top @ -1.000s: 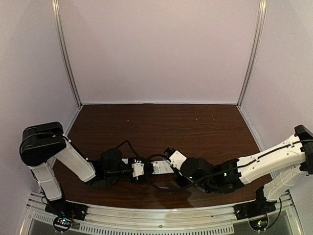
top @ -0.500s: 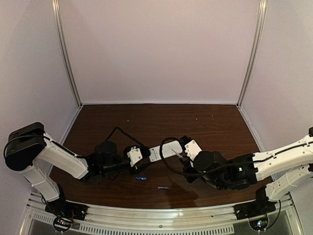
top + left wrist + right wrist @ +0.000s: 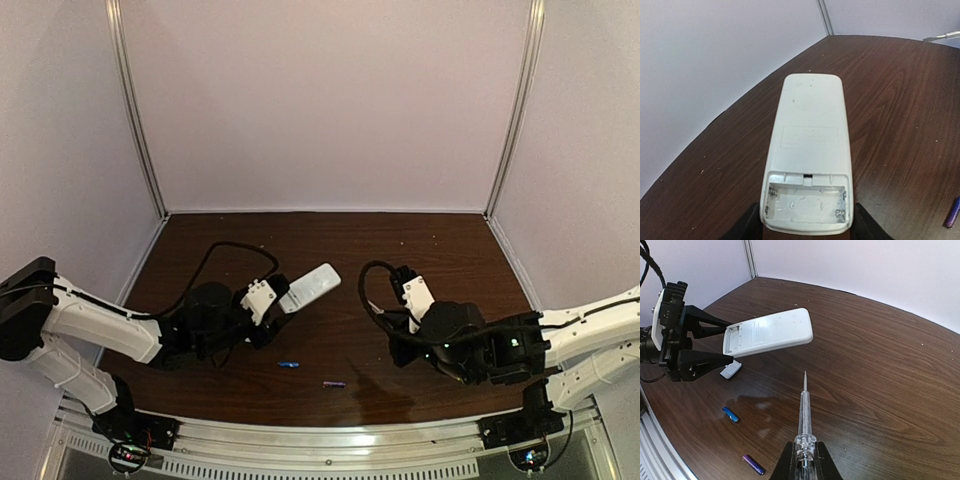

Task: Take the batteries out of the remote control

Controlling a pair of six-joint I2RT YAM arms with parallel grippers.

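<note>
The white remote control (image 3: 308, 287) is held off the table, back side up, with my left gripper (image 3: 268, 298) shut on its near end. Its battery compartment (image 3: 805, 202) lies uncovered and empty between the left gripper's (image 3: 807, 227) black fingers. A blue battery (image 3: 289, 364) and a purple battery (image 3: 334, 384) lie loose on the table near the front edge; the right wrist view shows the blue one (image 3: 731, 414) and the purple one (image 3: 753, 464). My right gripper (image 3: 805, 457) is shut on a clear pointed tool (image 3: 804, 412), its tip aimed toward the remote (image 3: 769, 333) with a gap between them.
A small white cover piece (image 3: 731, 371) lies on the brown table (image 3: 440, 250) under the remote's near end. Pale walls and metal corner posts (image 3: 135, 110) enclose the table on three sides. The right gripper (image 3: 405, 280) hovers right of centre.
The two grippers have drawn apart: the left carried the remote left and back, and the right pulled away with the tool. Both batteries still lie on the table.
</note>
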